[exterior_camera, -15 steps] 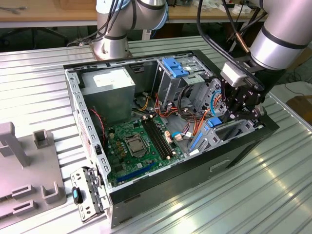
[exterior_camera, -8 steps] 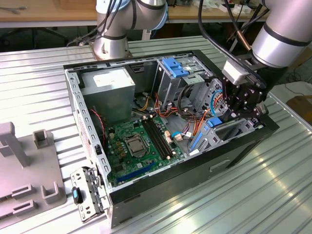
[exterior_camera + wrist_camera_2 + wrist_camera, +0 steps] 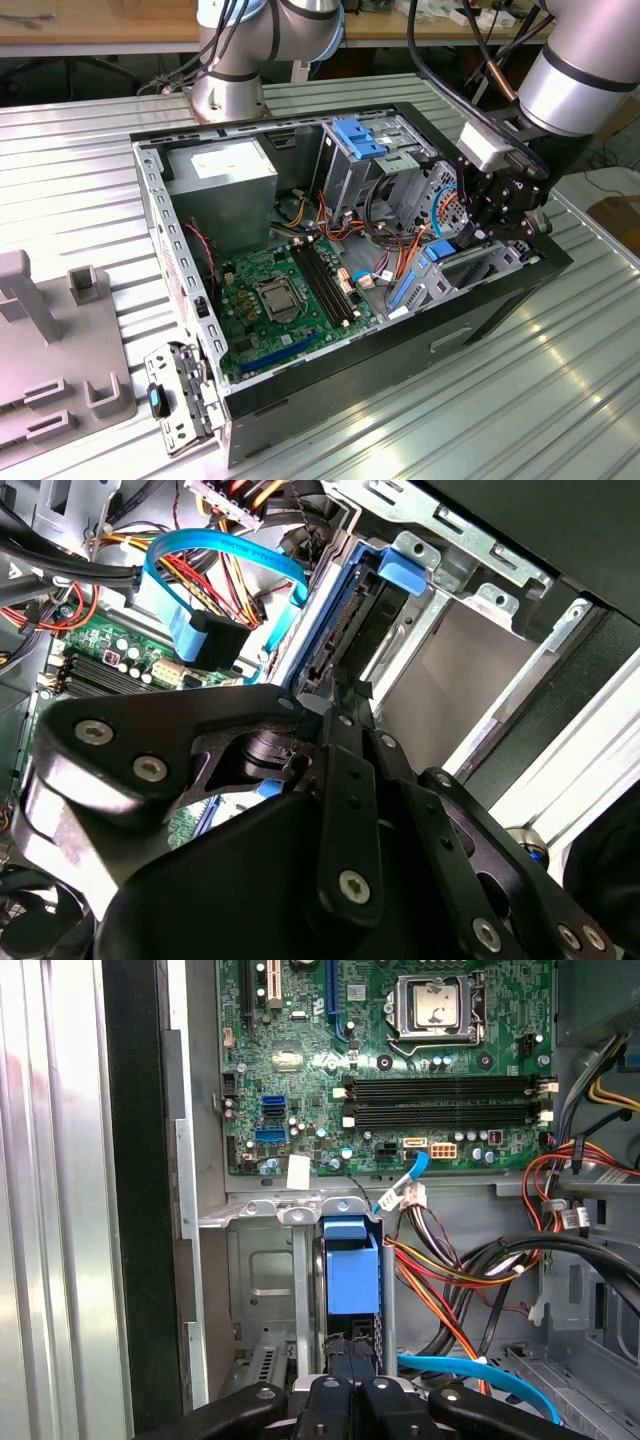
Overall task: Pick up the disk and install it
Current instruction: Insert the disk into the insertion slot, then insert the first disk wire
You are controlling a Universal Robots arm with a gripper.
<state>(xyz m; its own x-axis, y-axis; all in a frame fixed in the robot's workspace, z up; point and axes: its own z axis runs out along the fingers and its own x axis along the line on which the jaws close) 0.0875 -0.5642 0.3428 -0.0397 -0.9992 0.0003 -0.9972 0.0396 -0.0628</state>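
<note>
Glossy blue plastic on disk [image 3: 352, 1275] rail; pincer [image 3: 350, 1360] – matt black metal; table [image 3: 450, 400] – ribbed, shiny bare metal.

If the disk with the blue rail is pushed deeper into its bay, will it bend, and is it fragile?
Probably stiff: the disk looks like a flat rigid slab in a blue plastic frame, so it should slide rather than flex. Likely dense for its size. Its exposed connector edge, next to the gripper, seems the delicate part.

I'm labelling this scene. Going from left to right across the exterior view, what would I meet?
grey plastic fixture → power supply box → blue bracket on the drive cage → gripper
</note>
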